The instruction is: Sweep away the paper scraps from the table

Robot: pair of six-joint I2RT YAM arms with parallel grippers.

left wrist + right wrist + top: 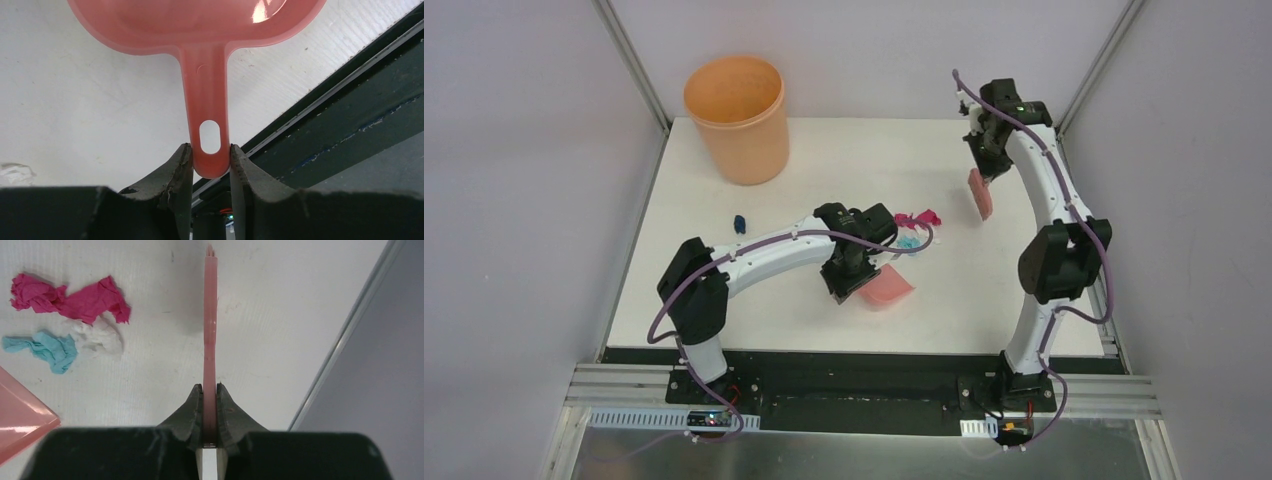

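The left fingers [187, 157] are closed partway, pinching the end of the handle of a salmon-pink dustpan [200, 30] just below its hanging hole; the pan sits low over the white worktop [984, 290], close to the black front edge. The right fingers [198, 400] are pressed almost fully together on the thin handle of a salmon-pink hand brush [210, 315], which is seen edge-on in the right wrist view and hangs over the far right part of the worktop; whether its tip touches the surface cannot be told. Most of the paper scraps [914, 225] lie in a loose cluster near the middle of the worktop, between dustpan and brush and just beyond the pan's mouth: two magenta wads [75, 300] touching each other, a light blue wad [50, 347] and a white wad [100, 335] beside them. One dark scrap [738, 222] lies well apart on the left side, near an orange bucket [739, 120] standing at the far left corner.
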